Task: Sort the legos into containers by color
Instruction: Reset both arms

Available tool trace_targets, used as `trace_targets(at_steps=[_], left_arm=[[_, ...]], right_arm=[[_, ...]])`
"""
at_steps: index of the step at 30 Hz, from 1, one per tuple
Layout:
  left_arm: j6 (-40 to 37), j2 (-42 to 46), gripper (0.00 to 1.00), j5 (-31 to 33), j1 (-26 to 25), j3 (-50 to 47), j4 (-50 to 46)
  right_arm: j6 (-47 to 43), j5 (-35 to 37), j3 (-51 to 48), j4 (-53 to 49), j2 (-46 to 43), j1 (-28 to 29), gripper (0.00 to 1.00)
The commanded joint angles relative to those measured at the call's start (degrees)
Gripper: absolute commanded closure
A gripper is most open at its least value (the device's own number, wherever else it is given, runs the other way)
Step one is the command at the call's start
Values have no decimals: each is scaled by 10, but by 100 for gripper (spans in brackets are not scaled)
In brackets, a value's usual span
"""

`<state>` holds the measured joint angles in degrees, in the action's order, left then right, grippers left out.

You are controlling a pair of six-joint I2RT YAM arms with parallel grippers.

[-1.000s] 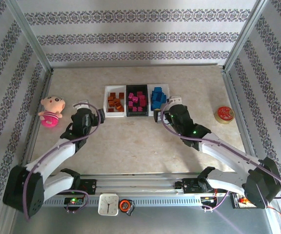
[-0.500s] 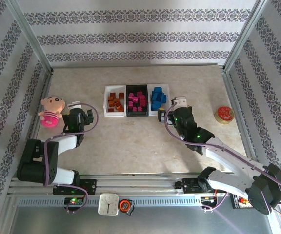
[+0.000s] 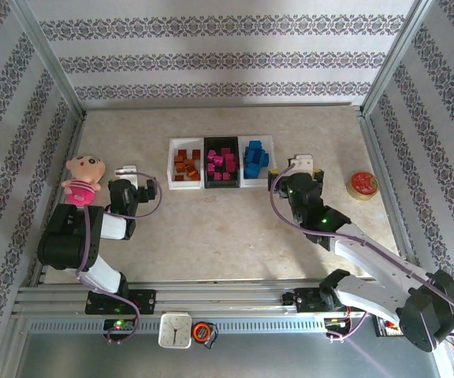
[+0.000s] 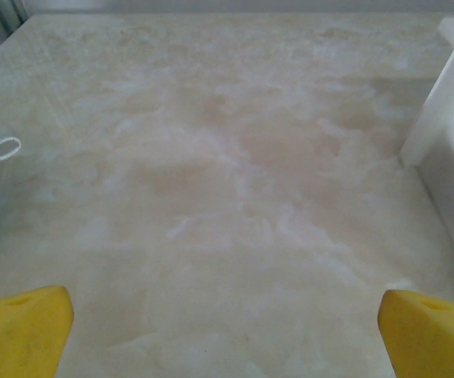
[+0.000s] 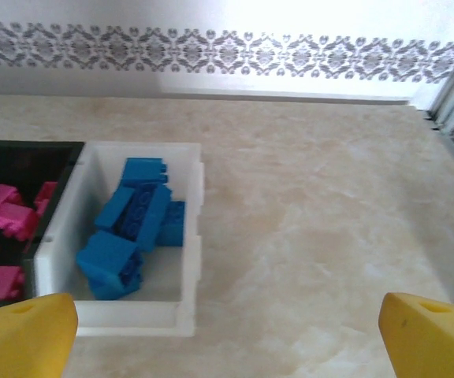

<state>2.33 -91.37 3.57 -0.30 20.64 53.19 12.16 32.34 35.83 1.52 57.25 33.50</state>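
Note:
Three containers stand joined in a row at the back centre. The left white tray (image 3: 173,164) holds orange-brown legos (image 3: 185,164), the black tray (image 3: 221,141) holds magenta legos (image 3: 221,163), and the right white tray (image 3: 267,145) holds blue legos (image 3: 254,156). My left gripper (image 3: 127,173) is open, left of the trays, over bare table (image 4: 227,197); its yellow fingertips (image 4: 22,331) stand wide apart. My right gripper (image 3: 301,166) is open, just right of the trays. The right wrist view shows the blue legos (image 5: 128,228) in their tray (image 5: 191,236) and magenta legos (image 5: 6,213) beside them.
A pink plush doll (image 3: 81,179) lies at the left wall, close to my left gripper. A round red tin (image 3: 362,184) sits at the right. A white tray wall (image 4: 440,134) rises at the right of the left wrist view. Metal frame posts edge the table.
My left arm has folded back toward its base, with its gripper drawn slightly left. My right gripper has moved right, away from the blue tray. Both stayed open.

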Motion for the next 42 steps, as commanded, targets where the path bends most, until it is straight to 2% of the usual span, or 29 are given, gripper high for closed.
trace_targets(at_steps=[1, 5, 7, 11, 15, 19, 26, 27, 30, 42], left_arm=[[5, 2, 0, 35, 4, -13, 65], [1, -1, 0, 27, 4, -32, 107], [2, 2, 0, 24, 4, -28, 92], [-3, 2, 0, 15, 4, 1, 42], [-11, 1, 0, -4, 4, 4, 35], [-13, 1, 0, -12, 4, 8, 28], [-22, 1, 1, -33, 4, 14, 16], [-22, 1, 1, -34, 4, 14, 15], [-22, 1, 0, -36, 4, 15, 14], [-23, 1, 0, -36, 4, 14, 13]], right_arm=[[-62, 0, -18, 37, -26, -20, 2], [-120, -18, -47, 82, -33, -70, 2], [-135, -11, -72, 124, -30, -102, 2], [-104, -119, -132, 232, 6, -218, 2], [-89, -214, -151, 349, 109, -295, 2], [-102, -246, -143, 410, 193, -305, 2], [-103, -247, -141, 516, 298, -310, 2], [-97, -259, -148, 537, 305, -317, 2], [-97, -261, -143, 512, 296, -319, 2], [-96, -260, -144, 519, 298, -319, 2]])
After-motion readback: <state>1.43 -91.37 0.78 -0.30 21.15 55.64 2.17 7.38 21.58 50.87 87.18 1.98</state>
